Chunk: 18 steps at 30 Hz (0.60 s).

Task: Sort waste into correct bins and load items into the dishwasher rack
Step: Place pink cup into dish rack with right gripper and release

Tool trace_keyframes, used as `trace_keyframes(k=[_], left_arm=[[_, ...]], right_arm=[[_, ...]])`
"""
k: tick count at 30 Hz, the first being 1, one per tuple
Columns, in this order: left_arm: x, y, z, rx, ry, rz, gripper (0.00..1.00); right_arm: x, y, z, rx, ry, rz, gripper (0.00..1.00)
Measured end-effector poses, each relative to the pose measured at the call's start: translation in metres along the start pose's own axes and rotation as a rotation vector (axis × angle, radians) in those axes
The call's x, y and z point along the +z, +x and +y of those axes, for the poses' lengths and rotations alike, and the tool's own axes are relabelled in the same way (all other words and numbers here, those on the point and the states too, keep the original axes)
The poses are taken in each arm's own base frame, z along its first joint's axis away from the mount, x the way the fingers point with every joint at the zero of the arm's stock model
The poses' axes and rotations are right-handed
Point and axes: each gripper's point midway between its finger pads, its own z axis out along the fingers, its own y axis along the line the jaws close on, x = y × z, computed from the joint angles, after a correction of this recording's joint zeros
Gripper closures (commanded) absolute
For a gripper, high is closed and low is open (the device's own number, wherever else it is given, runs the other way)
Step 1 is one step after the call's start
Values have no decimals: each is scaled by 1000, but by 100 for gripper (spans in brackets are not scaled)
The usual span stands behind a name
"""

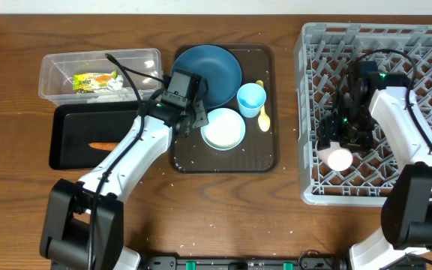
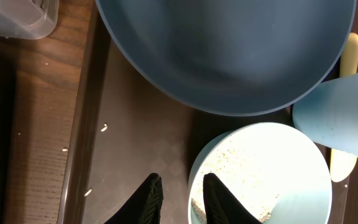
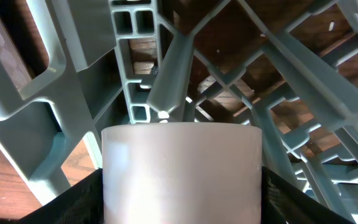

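Overhead, the left hand (image 1: 195, 120) sits at the bowl (image 1: 223, 129) on the tray (image 1: 265, 161), and the right hand (image 1: 345, 146) is inside the rack (image 1: 426, 45). From the left wrist, its fingers (image 2: 149, 200) stand narrowly apart, straddling the bowl's rim. From the right wrist, the right hand clamps the pinkish cup (image 3: 180, 168) over the rack's lattice.

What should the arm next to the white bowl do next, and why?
Probably shut the left gripper on the bowl's near rim. Its fingers are open and straddle that rim, one inside the bowl and one outside over the tray, so nothing is gripped yet.
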Motion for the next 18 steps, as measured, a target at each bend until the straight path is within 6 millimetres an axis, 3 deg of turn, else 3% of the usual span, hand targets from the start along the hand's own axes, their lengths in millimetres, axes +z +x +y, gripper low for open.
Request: trace_keyframes(k=[5,12,18], left_arm=[[0,1,0,0,-1,2,75],[0,1,1,0,-2,3,75],[0,1,1,0,-3,4,75]], right_arm=[[-2,-1,0,0,0,-3,31],[-30,-18,2,-9,-5,-70,14],[-41,-23,0,-15,-6,-95,15]])
